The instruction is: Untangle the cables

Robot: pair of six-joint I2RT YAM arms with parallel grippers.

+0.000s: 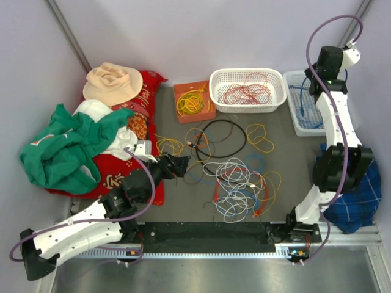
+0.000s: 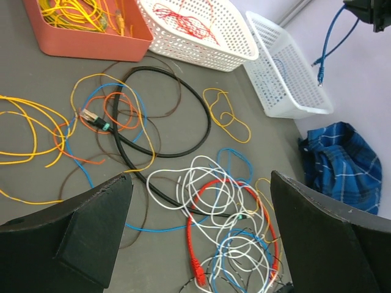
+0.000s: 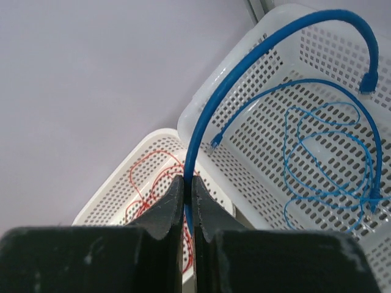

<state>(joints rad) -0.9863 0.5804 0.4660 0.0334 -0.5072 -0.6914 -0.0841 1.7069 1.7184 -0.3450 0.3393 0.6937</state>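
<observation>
While above a white basket point(image 3: 208, 97), blue cable point(image 3: 229, 70) in right hand point(image 3: 188, 182).

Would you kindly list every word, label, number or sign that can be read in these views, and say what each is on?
No text here can be read.
Red cloth: gold printed marks, too small to read.
Green garment: a small pale patch, too blurred to read.
Cables and orange tray: no lettering visible.

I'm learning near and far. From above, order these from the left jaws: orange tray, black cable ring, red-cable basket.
1. Black cable ring: just ahead, to the right.
2. Orange tray: farther back.
3. Red-cable basket: back, rightmost.
</observation>
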